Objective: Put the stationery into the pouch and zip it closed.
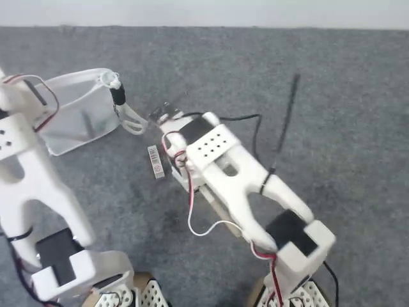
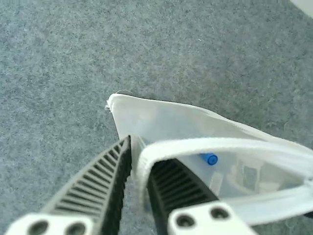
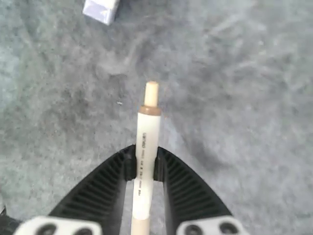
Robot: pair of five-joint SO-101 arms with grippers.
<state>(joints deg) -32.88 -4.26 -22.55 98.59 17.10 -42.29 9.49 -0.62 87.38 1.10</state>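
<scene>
The translucent white pouch (image 1: 80, 115) hangs over the far left of the grey carpet, mouth open. My left gripper (image 2: 139, 149) is shut on the pouch (image 2: 161, 120) at its white rim. Inside the pouch are a blue-capped item (image 2: 210, 159) and some pale pieces. My right gripper (image 3: 144, 155) is shut on a white pen (image 3: 145, 137), held low over the carpet just right of the pouch. The right arm (image 1: 217, 157) reaches in from the near side. A small white barcoded box (image 1: 155, 161) lies beside that arm; the same box (image 3: 100, 10) lies beyond the pen tip.
A thin black pen (image 1: 287, 118) lies on the carpet to the right of the right arm. A white loop strap (image 1: 131, 119) hangs from the pouch's right corner. Open carpet stretches to the far right and along the back.
</scene>
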